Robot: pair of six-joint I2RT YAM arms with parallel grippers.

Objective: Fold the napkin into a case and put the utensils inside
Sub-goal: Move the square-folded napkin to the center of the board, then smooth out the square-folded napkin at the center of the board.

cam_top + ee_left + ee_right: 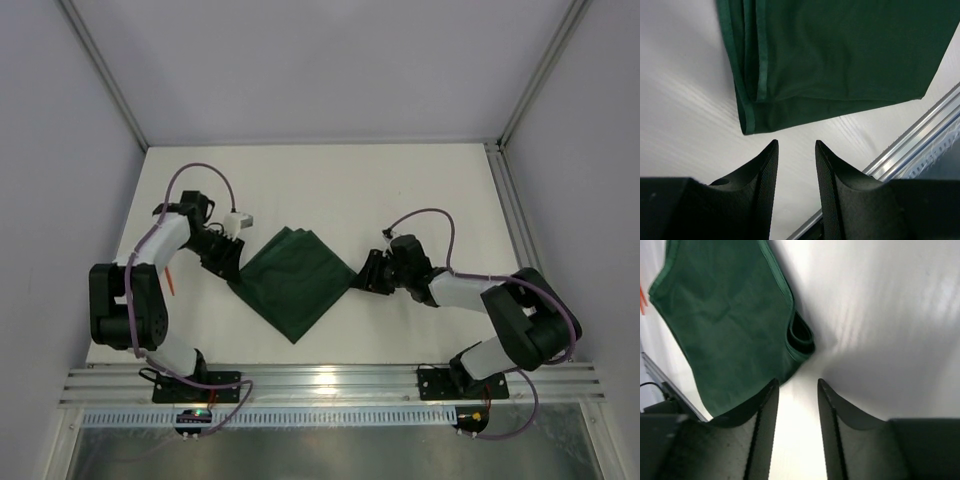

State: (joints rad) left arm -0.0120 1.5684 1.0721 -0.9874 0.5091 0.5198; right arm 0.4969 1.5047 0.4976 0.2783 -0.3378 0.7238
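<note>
**Two part-open claws flanking a folded green napkin**

One napkin (295,280) is lying folded into a smaller square near the middle of the table (330,180), turned so that its corners are pointing at the table's edges like a diamond; its near corner is reaching toward the aluminium rail (330,380) running along the near edge. Several stacked layers are showing at its left corner in the left wrist view (840,50), their hems lying one over another; at its right corner the right wrist view (725,325) is showing the layers curling open into a small dark loop.

The left gripper (233,270) is hovering at the napkin's left corner; its jaws (795,145) are standing partly open with only bare table between them, the cloth lying just beyond the tips and not gripped. The right gripper (358,279) is sitting at the opposite, right corner; its jaws (795,382) are likewise standing partly apart and holding nothing, one finger overlapping the cloth's edge in its own view.

An orange utensil (172,281) is showing as a thin sliver beside the left arm, toward the table's left edge and apart from the napkin.
</note>
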